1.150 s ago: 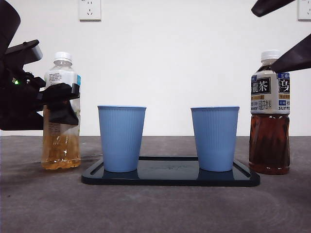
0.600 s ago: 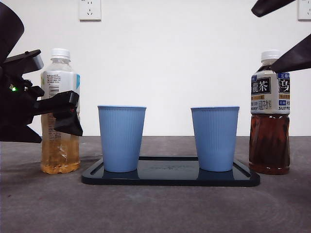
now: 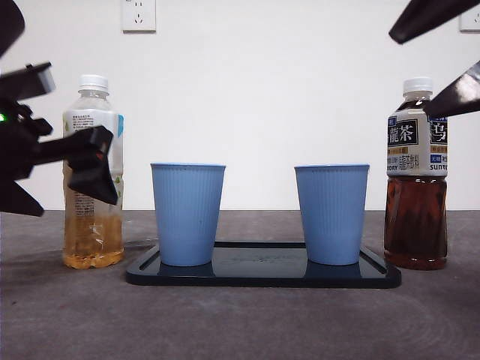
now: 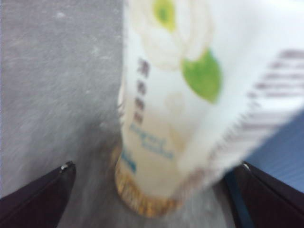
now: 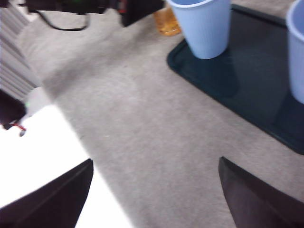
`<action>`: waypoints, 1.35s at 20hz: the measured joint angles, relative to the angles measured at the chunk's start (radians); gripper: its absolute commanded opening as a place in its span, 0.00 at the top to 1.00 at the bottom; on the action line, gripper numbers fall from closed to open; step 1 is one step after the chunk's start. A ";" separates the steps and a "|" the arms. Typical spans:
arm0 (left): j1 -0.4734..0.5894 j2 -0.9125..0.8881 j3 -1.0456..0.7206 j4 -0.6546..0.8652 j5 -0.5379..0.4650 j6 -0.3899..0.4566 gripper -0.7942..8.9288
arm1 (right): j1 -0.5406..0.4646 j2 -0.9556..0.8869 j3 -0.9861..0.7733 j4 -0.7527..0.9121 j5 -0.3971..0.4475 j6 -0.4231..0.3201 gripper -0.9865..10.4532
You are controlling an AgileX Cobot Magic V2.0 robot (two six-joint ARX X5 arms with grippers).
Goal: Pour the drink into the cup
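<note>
Centrally, two ribbed blue cups, one left (image 3: 187, 214) and one right (image 3: 331, 214), stood upright on a flat, glossy dark tray (image 3: 262, 274) with rounded corners, on a grey, matte table (image 3: 240, 322). Left of the tray stood a clear plastic bottle (image 3: 94, 172) with a white cap, its lower part filled with pale amber drink. Right of the tray stood a dark tea bottle (image 3: 416, 187), also white-capped, with a printed label.

From the left edge, the left gripper (image 3: 94, 161) reached in level at the pale bottle's middle, its black jaws spread wide. The left wrist view showed, blurred and close, the bottle (image 4: 190, 109) standing between those parted jaws, with gaps either side. The right gripper (image 3: 442, 56) hung high at the top right, above the tea bottle, jaws apart and grasping nothing.

The right wrist view looked down on the left cup (image 5: 206, 23) and showed the table's fibrous texture.
</note>
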State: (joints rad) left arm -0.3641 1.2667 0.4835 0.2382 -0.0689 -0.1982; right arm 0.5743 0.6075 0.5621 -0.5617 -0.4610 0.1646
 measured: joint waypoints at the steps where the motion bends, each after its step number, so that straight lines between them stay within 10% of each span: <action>1: 0.000 -0.024 0.000 -0.029 0.000 0.000 0.37 | 0.000 0.000 0.000 0.000 0.015 0.000 0.55; 17: -0.045 -0.642 0.000 -0.549 0.435 -0.099 0.38 | 0.000 0.000 0.000 0.001 0.432 0.031 0.55; 24: -0.045 -0.752 0.000 -0.637 0.450 -0.108 0.49 | 0.000 0.000 0.000 0.000 0.602 0.098 0.55; 27: -0.045 -0.755 0.000 -0.640 0.450 -0.108 0.69 | 0.000 0.000 0.000 0.000 0.610 0.109 0.85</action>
State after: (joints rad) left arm -0.4091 0.5114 0.4835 -0.4019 0.3813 -0.3058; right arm 0.5743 0.6075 0.5621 -0.5617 0.1490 0.2733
